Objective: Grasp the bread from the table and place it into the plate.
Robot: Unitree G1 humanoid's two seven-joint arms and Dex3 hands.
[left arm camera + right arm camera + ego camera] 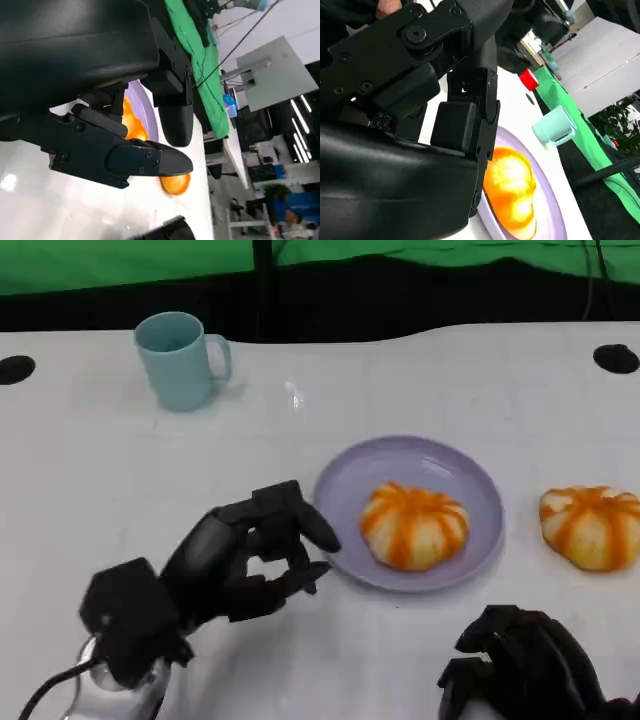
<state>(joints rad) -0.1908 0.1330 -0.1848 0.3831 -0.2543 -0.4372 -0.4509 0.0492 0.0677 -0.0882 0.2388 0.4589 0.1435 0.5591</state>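
One bread (414, 526) already lies in the plate (345, 480), sitting a little right of its centre and well inside the rim, so that part of the job looks done; a second bread (592, 527) lies on the bare bench (100, 470) to the plate's right, apart from it, and is presumably the one left to move. The left hand (245, 565) hangs just beside the plate's left edge with nothing in it, its fingers apart and loosely curved toward the plate; that pose suits a hand that has let go and is clear of the rim. The right hand (525, 665) sits low at the near edge, below the plate and short of the outer bread; whether its fingers are spread or curled I cannot tell. A blue mug (181, 359) stands upright at the far left, well away from everything.

Each bread is a round, domed bun, pale cream with orange stripes running from the top down the sides like a pumpkin; the surface looks soft and glossy, and it should give a little under the fingers.
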